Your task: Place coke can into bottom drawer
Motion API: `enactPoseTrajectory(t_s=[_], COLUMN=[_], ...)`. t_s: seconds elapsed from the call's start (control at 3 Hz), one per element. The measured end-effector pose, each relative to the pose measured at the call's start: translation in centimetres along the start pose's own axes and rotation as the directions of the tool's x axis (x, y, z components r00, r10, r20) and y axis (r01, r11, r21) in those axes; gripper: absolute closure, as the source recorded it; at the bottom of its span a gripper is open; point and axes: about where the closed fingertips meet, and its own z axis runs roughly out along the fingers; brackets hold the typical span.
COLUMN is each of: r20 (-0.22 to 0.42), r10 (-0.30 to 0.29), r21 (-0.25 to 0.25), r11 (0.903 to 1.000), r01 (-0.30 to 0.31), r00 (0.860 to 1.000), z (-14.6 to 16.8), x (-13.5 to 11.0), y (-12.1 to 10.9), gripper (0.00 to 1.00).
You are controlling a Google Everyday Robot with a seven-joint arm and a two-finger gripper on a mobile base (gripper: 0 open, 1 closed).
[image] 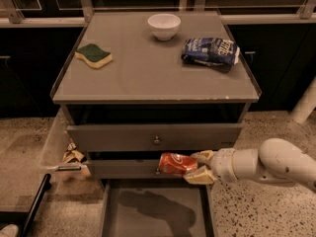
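Observation:
My gripper point(196, 166) reaches in from the right on a white arm and is shut on the red coke can point(177, 163), which it holds lying sideways. The can hangs in front of the middle drawer's face, just above the back of the bottom drawer point(113, 216). The bottom drawer is pulled out, a flat grey tray with low sides, and the arm's shadow lies on its floor.
The cabinet top point(148, 78) carries a white bowl point(164, 25), a green and yellow sponge point(93, 56) and a blue-and-white snack bag point(211, 51). Two shut drawers with round knobs point(157, 140) sit above. Crumpled paper point(72, 156) lies at the cabinet's left side.

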Motion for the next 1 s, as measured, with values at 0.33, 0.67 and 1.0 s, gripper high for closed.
enactPoseTrajectory(t_s=[0.33,0.67,1.0], r20=[-0.015,-0.066,-0.068], r10=[0.019,0.082,0.103], r21=[-0.001,0.008,0.05], r11=[0.9998,0.9966,0.9937], r01=[-0.019,-0.082,-0.1], r00=[1.0,0.994,0.992], z=[0.9,3.8,5.8], x=[1.1,6.9,12.4], y=[0.1,0.0,-0.9], gripper=[1.0,1.0,1.0])
